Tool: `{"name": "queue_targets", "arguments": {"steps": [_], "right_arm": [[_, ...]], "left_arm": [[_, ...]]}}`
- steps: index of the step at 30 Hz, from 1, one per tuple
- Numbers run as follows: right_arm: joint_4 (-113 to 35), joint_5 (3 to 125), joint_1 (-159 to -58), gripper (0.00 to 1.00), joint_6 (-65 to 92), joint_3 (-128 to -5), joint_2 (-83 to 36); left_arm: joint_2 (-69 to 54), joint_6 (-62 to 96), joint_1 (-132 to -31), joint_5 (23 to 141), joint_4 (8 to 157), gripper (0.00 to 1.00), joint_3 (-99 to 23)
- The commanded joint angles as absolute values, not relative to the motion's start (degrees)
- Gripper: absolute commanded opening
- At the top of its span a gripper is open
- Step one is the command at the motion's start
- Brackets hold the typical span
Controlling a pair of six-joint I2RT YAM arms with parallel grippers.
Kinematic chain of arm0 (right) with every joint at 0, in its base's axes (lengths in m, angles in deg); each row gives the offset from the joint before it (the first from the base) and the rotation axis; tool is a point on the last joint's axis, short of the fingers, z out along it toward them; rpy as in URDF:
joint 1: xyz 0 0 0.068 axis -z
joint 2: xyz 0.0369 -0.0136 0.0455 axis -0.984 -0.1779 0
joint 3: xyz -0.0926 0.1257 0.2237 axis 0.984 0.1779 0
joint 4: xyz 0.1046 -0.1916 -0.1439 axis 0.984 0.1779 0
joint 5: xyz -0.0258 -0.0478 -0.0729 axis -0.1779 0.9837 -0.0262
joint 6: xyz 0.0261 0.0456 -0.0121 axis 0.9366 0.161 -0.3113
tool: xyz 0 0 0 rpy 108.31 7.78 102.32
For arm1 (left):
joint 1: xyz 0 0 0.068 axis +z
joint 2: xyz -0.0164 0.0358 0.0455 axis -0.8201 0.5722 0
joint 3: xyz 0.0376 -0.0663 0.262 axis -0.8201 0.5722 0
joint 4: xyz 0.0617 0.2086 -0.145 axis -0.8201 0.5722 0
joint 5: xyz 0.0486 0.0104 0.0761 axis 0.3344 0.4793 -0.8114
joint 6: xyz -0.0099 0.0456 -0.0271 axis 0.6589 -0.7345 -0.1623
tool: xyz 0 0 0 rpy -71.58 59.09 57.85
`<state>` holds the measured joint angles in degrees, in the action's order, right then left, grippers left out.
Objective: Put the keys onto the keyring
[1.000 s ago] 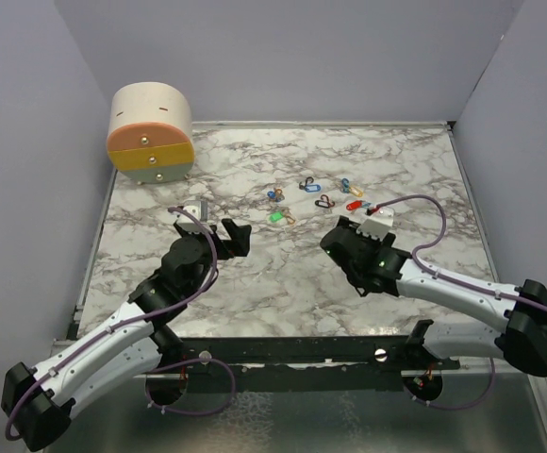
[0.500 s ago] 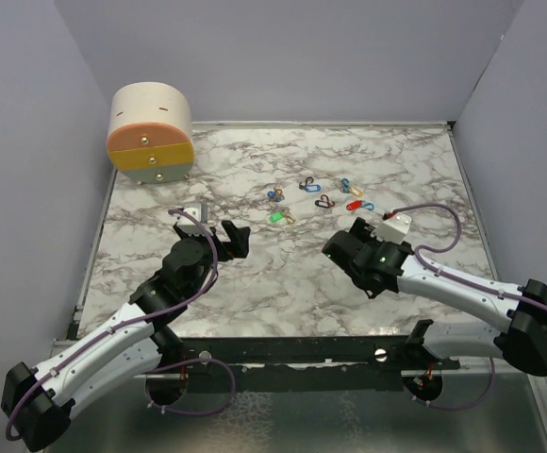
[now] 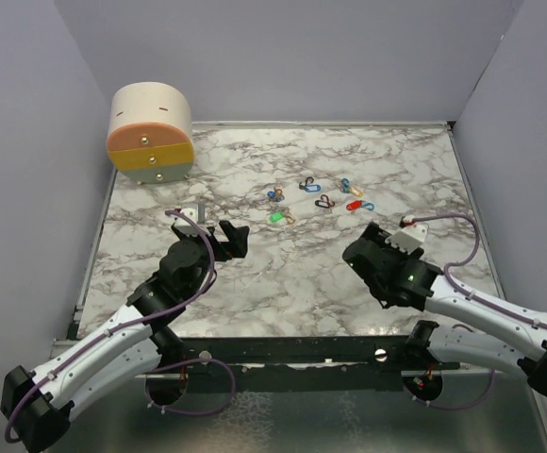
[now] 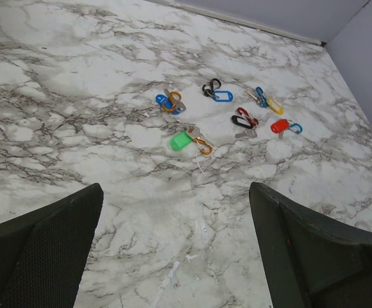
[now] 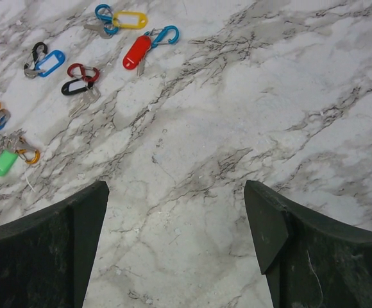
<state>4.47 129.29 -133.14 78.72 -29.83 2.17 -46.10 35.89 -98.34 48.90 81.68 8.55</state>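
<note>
— Well, where are the keys [image 3: 323, 202] to be found?
— They are scattered loosely on the table, well ahead of the left pincer [image 4: 174, 192] and ahead, off to the left, of the right pincer [image 5: 176, 186]. Both pairs of fingers are spread wide, with nothing held between them.
— How are they laid?
— Seen from the right wrist, the red tag [image 5: 136, 52] is set on a slant, its blue clip at the far-right end. The yellow tag [image 5: 129, 20] is laid almost crosswise, its clip at the left. The green tag [image 5: 4, 162] is slanted too, with an orange clip at its right end.
— What cannot be made out?
— The metal blades are too small to be read, and each pincer's fingers are cut off by the lower edge of its wrist view.
— And the setting?
— A white marble-patterned table [image 3: 283, 274], veined in grey, is enclosed by plain lilac walls [image 3: 283, 57]. A round cream drawer box [image 3: 151, 132] is stood far beyond the left pincer, to its left.
</note>
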Motion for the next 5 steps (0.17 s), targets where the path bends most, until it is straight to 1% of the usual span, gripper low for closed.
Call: {"name": "queue_targets", "arguments": {"steps": [1, 5], "right_arm": [[-0.27, 129.72, -132.93, 0.88, 75.56, -28.32, 4.09], [-0.16, 129.76, -132.92, 0.88, 75.18, -28.49, 3.87]], "left_arm": [[-46.84, 36.43, -98.43, 48.1, 81.42, 0.99, 8.3], [-46.81, 35.86, -98.43, 48.61, 80.13, 0.99, 8.98]]}}
